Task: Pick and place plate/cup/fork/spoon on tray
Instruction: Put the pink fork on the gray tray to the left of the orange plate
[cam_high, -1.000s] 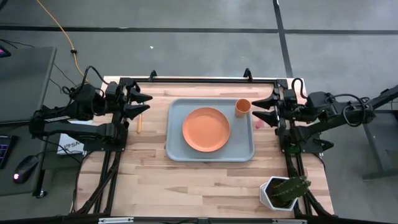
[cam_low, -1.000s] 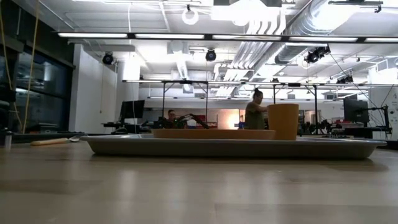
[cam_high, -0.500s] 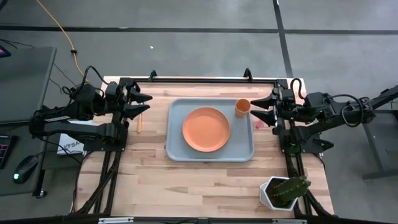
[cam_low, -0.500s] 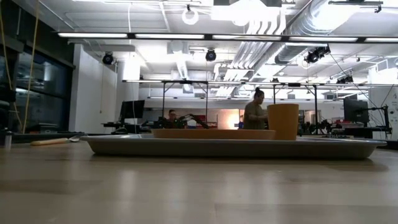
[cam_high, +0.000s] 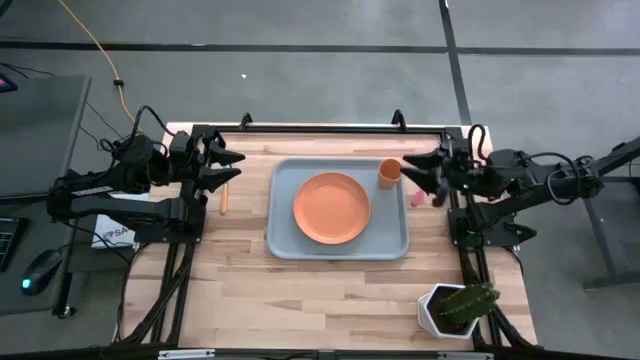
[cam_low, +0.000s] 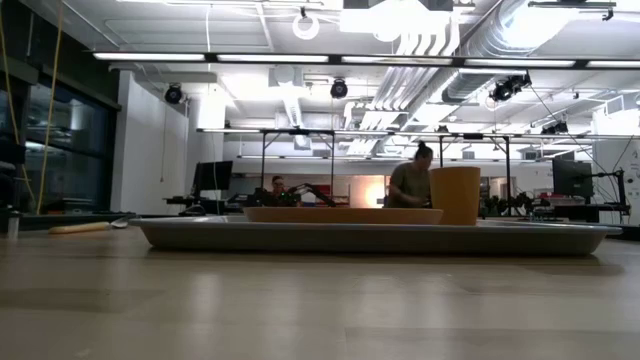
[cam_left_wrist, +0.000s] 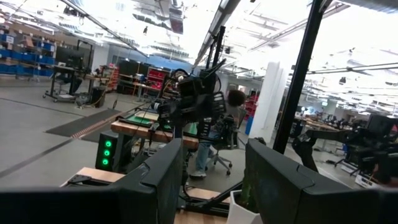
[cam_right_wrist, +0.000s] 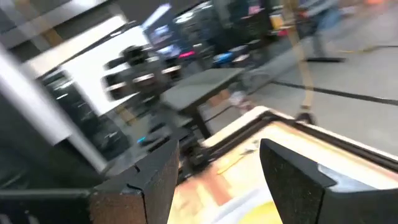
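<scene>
The grey-blue tray (cam_high: 285, 235) lies at the table's middle, and it also shows in the low view (cam_low: 200, 235). The orange plate (cam_high: 331, 208) rests flat in it. The orange cup (cam_high: 389, 173) stands upright in its far right corner. The orange-handled spoon (cam_high: 225, 198) lies on the table left of the tray. The pink-handled fork (cam_high: 416, 197) lies right of the tray, partly under my right arm. My left gripper (cam_high: 240, 169) is open above the spoon's far end. My right gripper (cam_high: 408, 172) is open, close to the right of the cup.
A white pot with a green plant (cam_high: 455, 308) stands at the table's near right corner. Black frame rails run along the far edge and both sides. Bare wood lies near the front, before the tray. People show in the room behind the table (cam_low: 410, 185).
My right gripper has edged toward the table's far side, and its wrist view is blurred with motion. The left arm and all the dishes have kept still.
</scene>
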